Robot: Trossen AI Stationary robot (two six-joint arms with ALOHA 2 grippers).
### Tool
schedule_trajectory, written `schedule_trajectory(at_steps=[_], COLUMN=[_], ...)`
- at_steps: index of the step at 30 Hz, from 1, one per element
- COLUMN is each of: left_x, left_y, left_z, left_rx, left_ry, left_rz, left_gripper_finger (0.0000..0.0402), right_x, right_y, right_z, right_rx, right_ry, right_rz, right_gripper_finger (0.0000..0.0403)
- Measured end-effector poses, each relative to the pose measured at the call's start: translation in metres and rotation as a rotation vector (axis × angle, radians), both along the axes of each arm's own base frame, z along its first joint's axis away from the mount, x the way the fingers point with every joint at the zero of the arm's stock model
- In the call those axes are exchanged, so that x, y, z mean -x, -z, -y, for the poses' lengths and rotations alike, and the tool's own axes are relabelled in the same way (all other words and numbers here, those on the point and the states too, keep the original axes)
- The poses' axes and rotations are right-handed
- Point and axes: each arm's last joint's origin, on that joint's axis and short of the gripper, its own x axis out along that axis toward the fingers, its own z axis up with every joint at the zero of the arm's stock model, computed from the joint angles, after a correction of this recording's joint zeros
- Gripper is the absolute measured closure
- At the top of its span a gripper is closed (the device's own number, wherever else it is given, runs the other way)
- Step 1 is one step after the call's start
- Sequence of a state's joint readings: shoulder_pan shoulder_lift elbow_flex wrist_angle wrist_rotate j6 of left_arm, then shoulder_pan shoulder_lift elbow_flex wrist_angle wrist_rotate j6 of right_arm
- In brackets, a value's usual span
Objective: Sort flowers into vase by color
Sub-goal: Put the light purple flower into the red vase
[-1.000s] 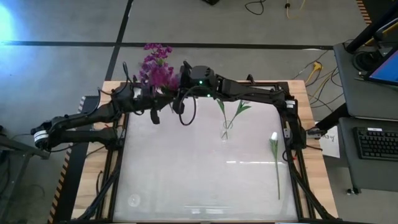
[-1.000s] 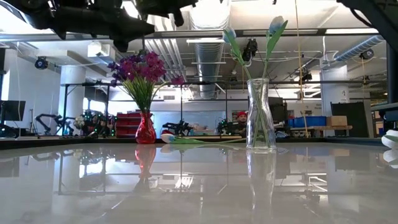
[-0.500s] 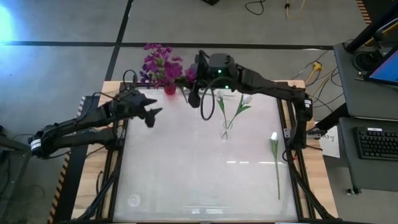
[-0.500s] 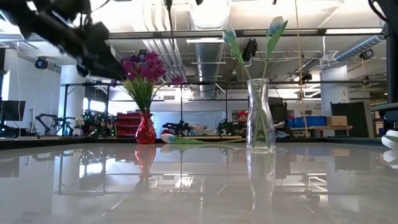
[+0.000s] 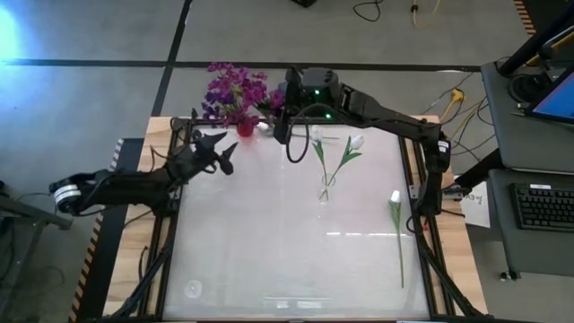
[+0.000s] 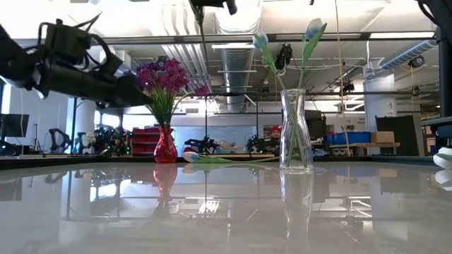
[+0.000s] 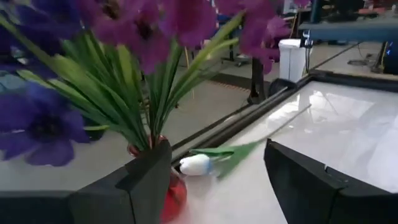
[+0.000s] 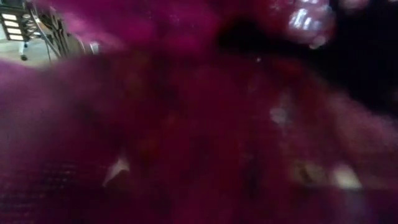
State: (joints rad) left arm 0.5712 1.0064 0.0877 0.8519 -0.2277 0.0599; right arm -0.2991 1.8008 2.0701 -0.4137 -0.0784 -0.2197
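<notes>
A red vase (image 5: 246, 126) full of purple flowers (image 5: 229, 90) stands at the table's far edge. High above its right side my right gripper (image 5: 285, 100) is shut on one purple flower (image 5: 278, 103). My left gripper (image 5: 222, 154) hovers open and level just left of the red vase (image 7: 171, 196). It faces that vase and a white flower (image 7: 196, 165) lying flat beside it. A clear vase (image 5: 325, 188) holds two white flowers (image 6: 314, 28). Another white flower (image 5: 395, 229) lies on the table's right side. My right gripper holds the purple flower up near its blossom, which fills the right wrist view as a blur (image 8: 186, 124). The gripper itself hides the place of contact. The thin stem (image 6: 201, 21) hangs down below the fingers, clear of the table.
The black table frame (image 5: 170, 224) runs along the left and right edges. The near half of the glossy tabletop (image 5: 287, 269) lies bare. A desk with a keyboard (image 5: 543, 206) stands beyond the right edge.
My left gripper has sunk from high above the red vase, tipped level, and now hovers just left of the vase. My right gripper has carried the purple flower up and toward the table's right and far edge, its stem still hanging.
</notes>
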Motion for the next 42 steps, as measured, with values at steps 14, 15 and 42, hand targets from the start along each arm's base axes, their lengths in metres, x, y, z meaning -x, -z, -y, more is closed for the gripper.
schedule_trajectory(at_steps=[14, 15, 42], left_x=[-0.021, -0.021, -0.023], left_y=[0.037, 0.037, 0.071], left_z=[-0.026, -0.029, -0.063], left_rx=[0.073, 0.056, 0.054], left_ry=[-0.109, -0.118, -0.132], left_rz=[-0.075, -0.058, -0.029], left_gripper_finger=[0.0161, 0.0161, 0.0161], right_x=[0.001, 0.002, 0.004], right_y=[-0.001, -0.001, 0.000], right_z=[0.005, 0.006, 0.012], right_rx=[0.027, 0.028, 0.017], right_ry=[0.006, 0.009, 0.027], right_rz=[-0.002, 0.001, -0.002], right_gripper_finger=[0.0380, 0.0380, 0.0381])
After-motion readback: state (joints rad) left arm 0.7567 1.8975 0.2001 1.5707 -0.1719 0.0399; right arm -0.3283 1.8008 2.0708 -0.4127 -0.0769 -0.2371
